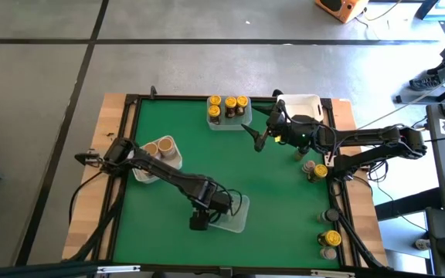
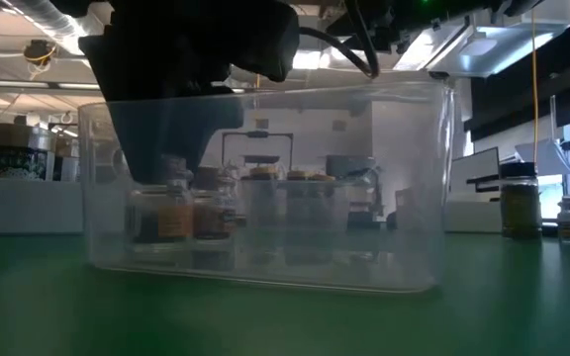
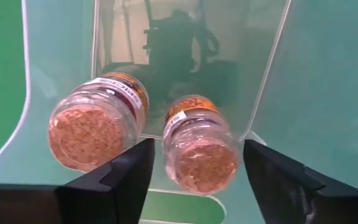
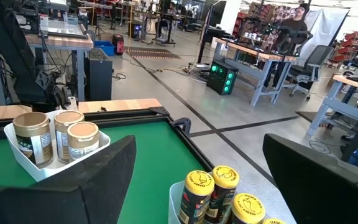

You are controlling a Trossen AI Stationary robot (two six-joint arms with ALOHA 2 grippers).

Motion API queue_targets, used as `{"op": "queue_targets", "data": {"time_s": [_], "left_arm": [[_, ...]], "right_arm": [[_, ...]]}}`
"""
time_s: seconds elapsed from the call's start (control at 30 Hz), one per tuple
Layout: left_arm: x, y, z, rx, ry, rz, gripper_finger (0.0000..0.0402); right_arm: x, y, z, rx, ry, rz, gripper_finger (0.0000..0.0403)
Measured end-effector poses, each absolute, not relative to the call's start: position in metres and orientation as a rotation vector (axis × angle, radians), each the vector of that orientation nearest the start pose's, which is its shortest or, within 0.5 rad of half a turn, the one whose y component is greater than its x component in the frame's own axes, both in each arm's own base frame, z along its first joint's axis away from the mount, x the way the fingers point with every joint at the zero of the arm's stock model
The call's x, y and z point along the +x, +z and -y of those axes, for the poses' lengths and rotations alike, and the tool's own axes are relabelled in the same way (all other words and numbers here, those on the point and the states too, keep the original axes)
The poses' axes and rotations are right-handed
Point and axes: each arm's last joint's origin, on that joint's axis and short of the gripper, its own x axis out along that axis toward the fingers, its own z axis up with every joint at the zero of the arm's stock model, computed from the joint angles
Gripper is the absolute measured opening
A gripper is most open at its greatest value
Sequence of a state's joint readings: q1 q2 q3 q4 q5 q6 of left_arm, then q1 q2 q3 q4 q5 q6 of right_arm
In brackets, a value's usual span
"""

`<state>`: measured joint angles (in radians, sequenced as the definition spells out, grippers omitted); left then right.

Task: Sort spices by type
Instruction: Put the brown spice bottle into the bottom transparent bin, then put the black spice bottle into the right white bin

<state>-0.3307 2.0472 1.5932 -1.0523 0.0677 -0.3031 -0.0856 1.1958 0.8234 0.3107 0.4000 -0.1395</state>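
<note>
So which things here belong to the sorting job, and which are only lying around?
Job:
- pinkish-lidded jars in clear tub under left claw
- yellow-lidded jars
- tan-lidded jars
- loose jars
- right claw, open

Lying about:
- white tub
- orange box

You're getting even overhead light on the green mat [image 1: 168, 131]. The level view is running dim, backlit by ceiling lamps [image 2: 453, 44] glaring through the clear tub [image 2: 265, 183] (contents blurring, edges smearing).
</note>
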Motion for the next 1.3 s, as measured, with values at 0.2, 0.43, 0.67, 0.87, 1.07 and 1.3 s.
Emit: {"op": "queue_targets", "data": {"time_s": [0.2, 0.43, 0.67, 0.87, 1.07, 1.3], "left_arm": [[0.369, 0.198, 0.126, -0.051, -0.067, -1.562, 0.0282], [0.347, 0.263, 0.125, -0.015, -0.017, -1.358, 0.0285], [0.280, 0.298, 0.112, 0.091, 0.154, -1.149, 0.0285], [0.225, 0.291, 0.083, 0.059, 0.201, -0.869, 0.0285], [0.194, 0.271, 0.057, 0.095, 0.171, -0.550, 0.0285], [0.174, 0.255, 0.027, 0.188, 0.242, -0.367, 0.0285]], "right_arm": [[0.266, 0.310, 0.034, -0.147, -0.480, -0.096, 0.0351], [0.266, 0.310, 0.034, -0.146, -0.480, -0.092, 0.0351], [0.266, 0.310, 0.034, -0.135, -0.480, -0.093, 0.0351], [0.266, 0.310, 0.034, -0.092, -0.467, -0.085, 0.0351], [0.264, 0.300, 0.034, -0.110, -0.499, -0.190, 0.0351], [0.247, 0.309, 0.037, -0.112, -0.664, -0.444, 0.0351]]}}
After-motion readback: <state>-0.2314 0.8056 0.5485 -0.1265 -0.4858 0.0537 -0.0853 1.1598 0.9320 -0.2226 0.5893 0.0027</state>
